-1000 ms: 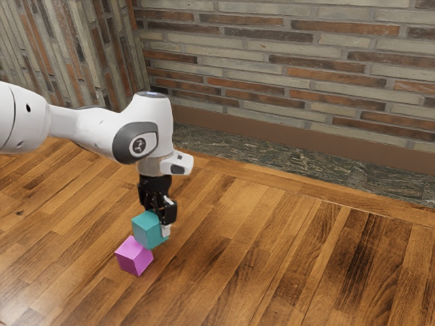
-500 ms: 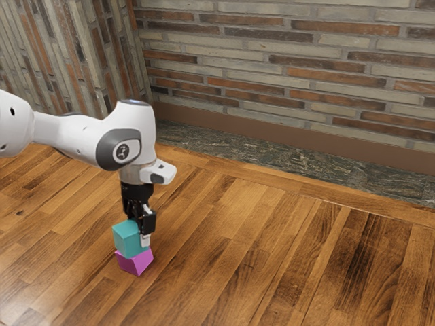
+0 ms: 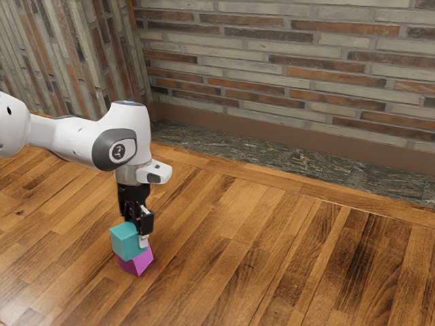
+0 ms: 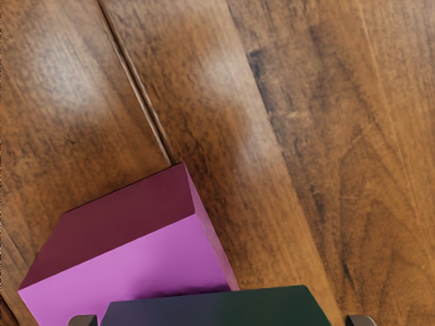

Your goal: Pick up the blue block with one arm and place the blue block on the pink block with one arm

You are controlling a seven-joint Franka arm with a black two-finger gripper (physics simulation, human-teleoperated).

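The teal-blue block (image 3: 124, 240) is held between the black fingers of my gripper (image 3: 133, 234), which is shut on it. It sits right over the pink block (image 3: 139, 262), shifted a little toward the exterior view's left, so it overhangs that side. The two blocks look in contact, though I cannot tell whether the blue one rests its weight there. In the wrist view the blue block (image 4: 211, 307) is a dark slab just under the hand. The pink block (image 4: 136, 248) lies directly beyond it on the wooden floor.
The blocks stand on a wooden plank surface (image 3: 272, 258) that stretches wide toward the exterior view's right. A brick wall (image 3: 285, 68) with a dark stone strip at its foot runs along the back. My white arm (image 3: 61, 136) comes in from the left.
My hand carried the blue block toward the exterior view's left, from beside and above the pink block to directly over it, and lowered it slightly. The grip stayed shut.
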